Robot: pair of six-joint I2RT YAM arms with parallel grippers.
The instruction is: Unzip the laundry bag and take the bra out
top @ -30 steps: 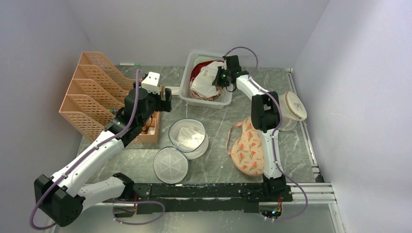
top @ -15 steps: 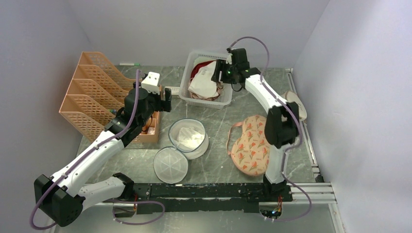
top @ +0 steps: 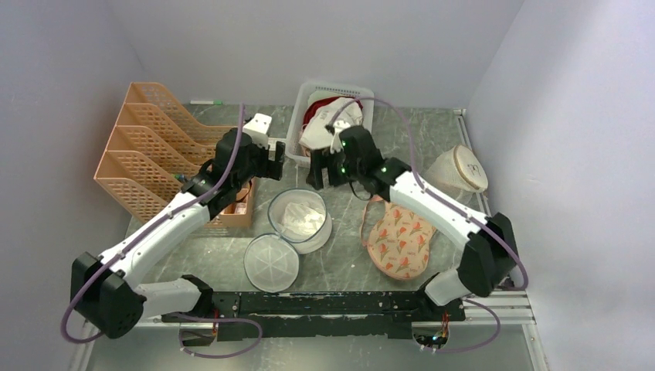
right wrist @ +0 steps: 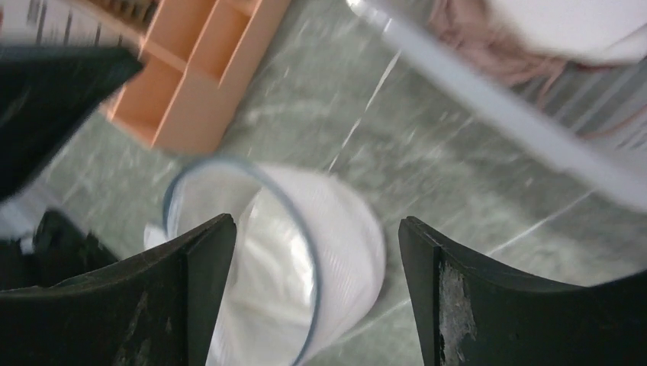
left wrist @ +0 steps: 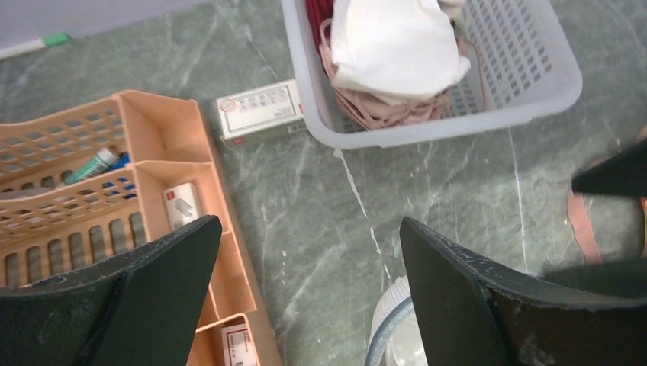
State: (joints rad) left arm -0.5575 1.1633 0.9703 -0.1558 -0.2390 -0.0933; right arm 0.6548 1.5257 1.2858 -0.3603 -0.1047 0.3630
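The laundry bag stands unzipped mid-table, its round lid flopped open toward the near side. Something pale shows inside it. The white bra lies on top of other garments in the white basket, and shows in the left wrist view. My right gripper hovers open between basket and bag; in its wrist view the gripper frames the bag below, holding nothing. My left gripper is open and empty over bare table, the bag's rim beside its right finger.
An orange file organiser and a small orange tray stand at the left. A floral pouch lies on the right, with a translucent beige-rimmed bag beyond it. A small box sits beside the basket.
The right arm has swung back from the basket toward the bag and its jaws have opened, leaving the white bra in the basket. The left gripper has shifted slightly right and lower.
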